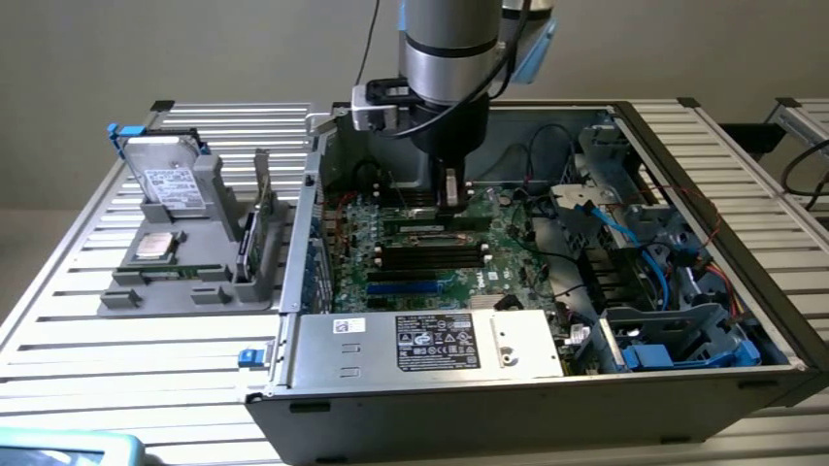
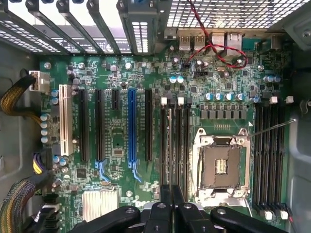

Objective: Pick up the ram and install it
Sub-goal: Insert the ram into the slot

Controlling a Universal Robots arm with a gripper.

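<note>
Hanging over the motherboard, the clenched claw holds the ram upright, a light, stiff, fragile stick best pinched mid-length across its flat faces.

Silver-grey cylindrical arm, black hand, black cable, perhaps blue cap.

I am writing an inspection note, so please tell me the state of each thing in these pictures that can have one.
computer case: open, side panel off.
gripper: jaws shut, low inside the case.
ram: held on edge in the jaws; whether fully seated in a slot, cannot tell.
processor socket: empty.
black memory slots beside the socket: whether one has the ram in it, cannot tell; otherwise empty.
silver drive: upright in the gray holder.
</note>
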